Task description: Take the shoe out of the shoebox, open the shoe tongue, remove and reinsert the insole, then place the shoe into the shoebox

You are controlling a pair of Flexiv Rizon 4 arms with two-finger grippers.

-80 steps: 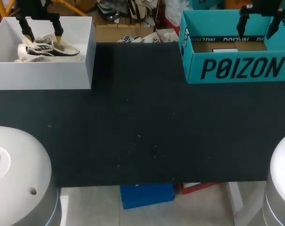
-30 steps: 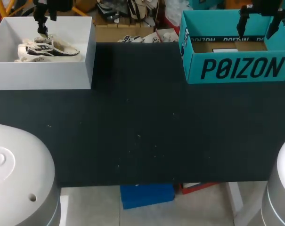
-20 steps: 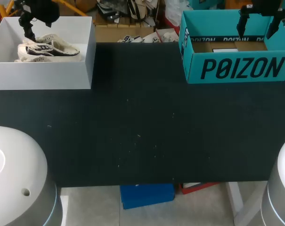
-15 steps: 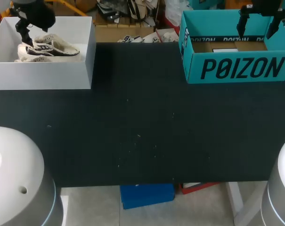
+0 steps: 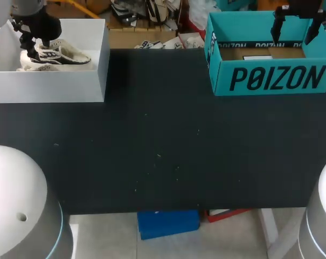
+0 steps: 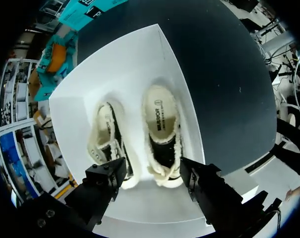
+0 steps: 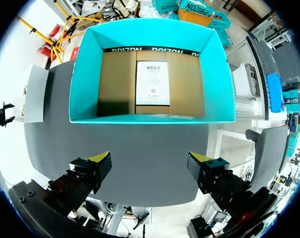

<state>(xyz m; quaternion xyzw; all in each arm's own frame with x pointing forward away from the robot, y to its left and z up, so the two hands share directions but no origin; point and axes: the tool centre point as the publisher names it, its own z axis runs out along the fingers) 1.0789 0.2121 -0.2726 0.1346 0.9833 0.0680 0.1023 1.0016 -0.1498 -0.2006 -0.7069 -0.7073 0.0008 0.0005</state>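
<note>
The claw (image 7: 150,159) is hanging over the dark counter (image 7: 50,124), its yellow-tipped fingers (image 7: 101,158) standing wide apart, while the open teal shoebox (image 7: 86,74) is sitting just ahead of it, holding a white paper sheet (image 7: 152,83) on its brown cardboard floor.

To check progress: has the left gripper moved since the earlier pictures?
Yes. The left gripper shifted leftward over the white shoebox, toward its left wall.

Two cream fuzzy-lined shoes (image 6: 162,124) with dark sides lie side by side in my white box (image 5: 49,86), far left on the table (image 5: 163,151). One shows its insole (image 6: 161,111). The teal box (image 5: 270,78) stands open far right, holding only a white card (image 7: 152,83).
</note>
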